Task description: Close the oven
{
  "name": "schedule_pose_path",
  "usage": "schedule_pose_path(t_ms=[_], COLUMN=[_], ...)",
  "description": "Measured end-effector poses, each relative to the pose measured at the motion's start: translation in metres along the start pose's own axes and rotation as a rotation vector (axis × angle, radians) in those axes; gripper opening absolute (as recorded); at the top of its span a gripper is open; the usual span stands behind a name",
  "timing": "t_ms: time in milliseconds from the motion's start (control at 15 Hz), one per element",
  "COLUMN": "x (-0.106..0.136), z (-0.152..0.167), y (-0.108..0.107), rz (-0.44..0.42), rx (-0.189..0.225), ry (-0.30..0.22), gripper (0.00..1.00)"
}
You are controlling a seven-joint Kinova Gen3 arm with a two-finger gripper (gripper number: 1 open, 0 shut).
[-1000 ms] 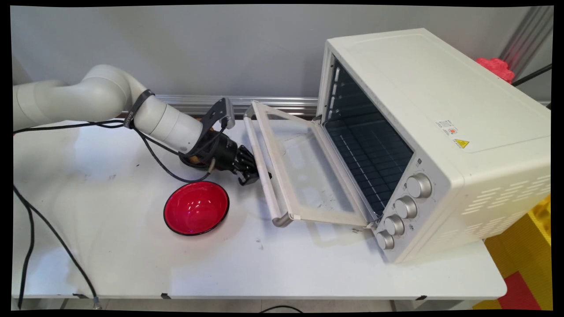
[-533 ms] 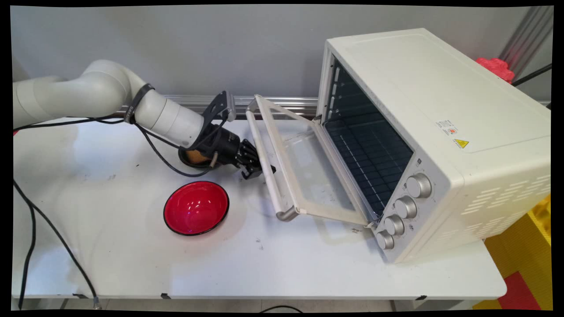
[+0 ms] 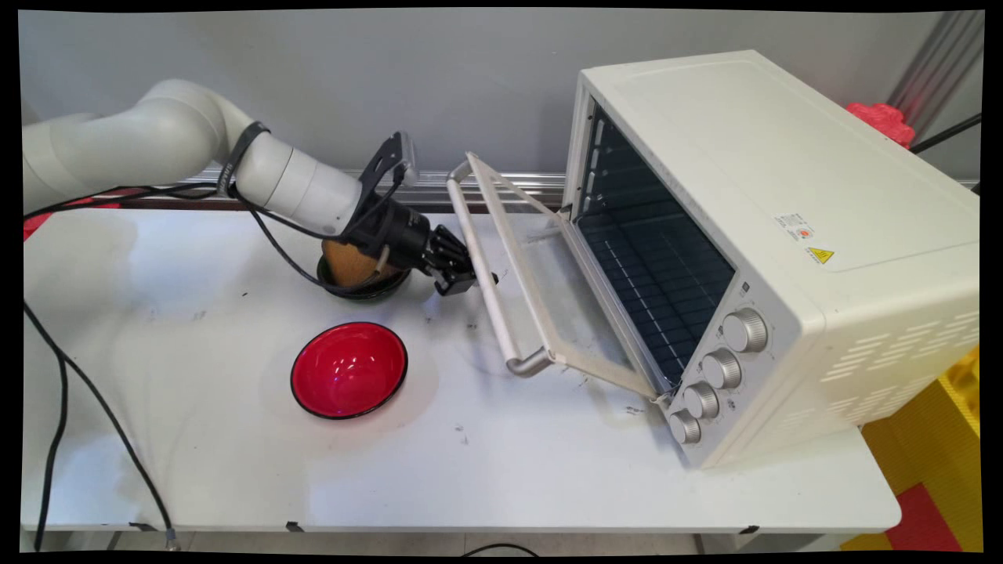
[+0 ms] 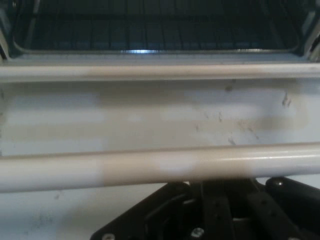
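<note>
Main view: gripper (image 3: 464, 283) meets the oven door handle (image 3: 490, 294), grip state unclear, door (image 3: 541, 294) half raised; red bowl (image 3: 349, 370) nearer.

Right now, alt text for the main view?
Black gripper sits under the handle of a white oven's half-raised door. Behind the arm sits a brown thing in a dark bowl; nearer, a red bowl.

We find the white oven (image 3: 776, 243) at the bench's right end, its glass door (image 3: 548, 290) half raised at a slant. The door handle (image 3: 487, 270) bar meets the hand (image 3: 462, 283) at the oven's left.
</note>
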Motion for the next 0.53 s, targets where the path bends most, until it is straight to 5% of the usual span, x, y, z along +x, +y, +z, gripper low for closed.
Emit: schedule_pose_path(t_ms=[533], x=[0.030], z=[0.008], y=[-0.002], rz=[-0.003], rx=[-0.019], ry=[0.065], gripper=[0.00])
